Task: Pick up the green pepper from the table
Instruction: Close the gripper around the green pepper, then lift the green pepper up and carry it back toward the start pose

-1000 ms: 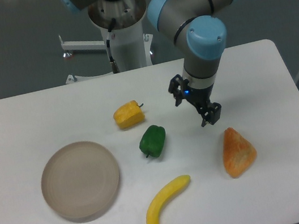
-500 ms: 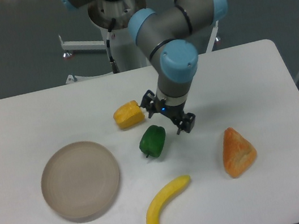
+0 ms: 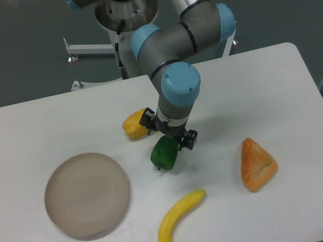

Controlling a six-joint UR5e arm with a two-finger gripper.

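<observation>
**Fingers poised over the green pepper, nearly all of it in view**

The wrist and the fingers (image 3: 168, 133) covered at most the upper right edge of the green pepper (image 3: 164, 154), so nearly all of it and a short dark stem at the bottom left showed. The fingertips were dark and small against the dark pepper; whether they touched its skin could not be made out. One finger showed at the left near the yellow-orange pepper (image 3: 133, 126), the other at the right edge of the green pepper, so the fingers stood apart, straddling its upper part. The right end of the yellow-orange pepper was masked by the left finger. The arm's base and upper links ran out of the top of the view.

The arm reached forward from its pedestal behind the worktop (image 3: 278, 76), folded at a blue-capped elbow joint, with the last blue-capped wrist pointing down over the middle of the worktop.

The green pepper lay on the worktop near its centre, just below the yellow-orange pepper, above the banana (image 3: 177, 222), right of the round plate (image 3: 86, 194) and well left of the orange wedge-shaped item (image 3: 257, 164)
</observation>
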